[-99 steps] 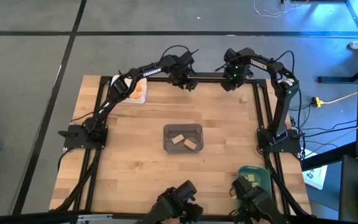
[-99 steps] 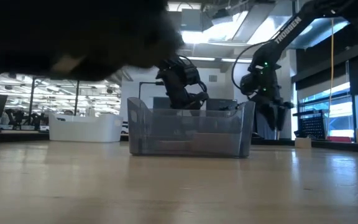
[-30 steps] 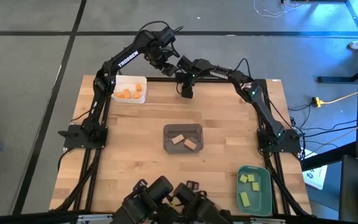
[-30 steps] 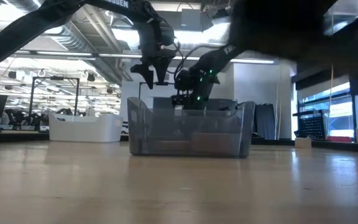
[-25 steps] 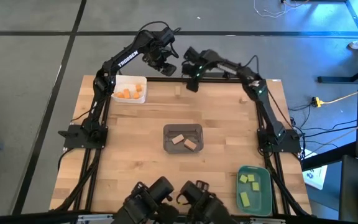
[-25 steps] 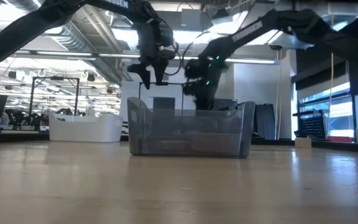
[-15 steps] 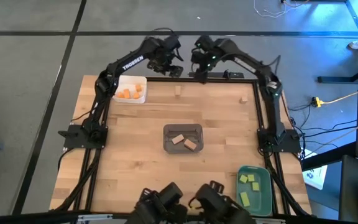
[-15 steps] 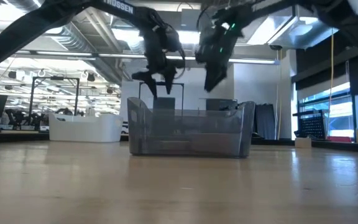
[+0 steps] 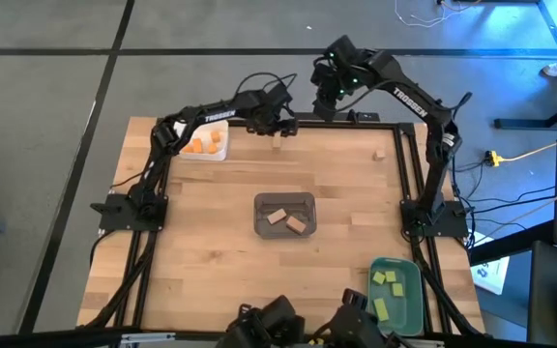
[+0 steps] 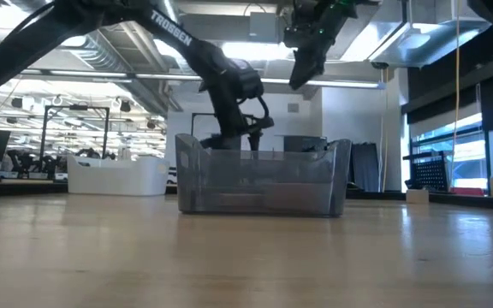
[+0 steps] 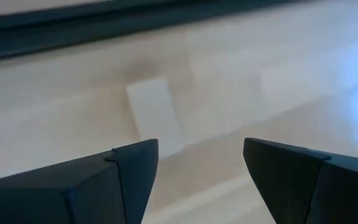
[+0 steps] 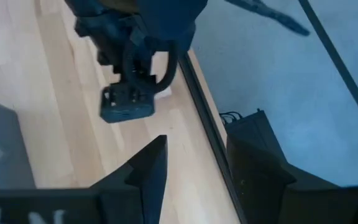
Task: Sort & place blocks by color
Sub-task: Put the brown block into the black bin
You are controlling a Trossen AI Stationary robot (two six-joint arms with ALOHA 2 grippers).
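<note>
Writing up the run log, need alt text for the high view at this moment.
Overhead view of a wooden table: the left claw hangs open over a tan block near the far edge, the right claw past that edge. A grey tray at centre holds two tan blocks, a white tray orange ones, a teal tray yellow-green ones; another tan block lies loose.

Two blocks [image 9: 285, 220] in centre tray [image 9: 260, 204], left claw [image 9: 278, 131] behind.
</note>
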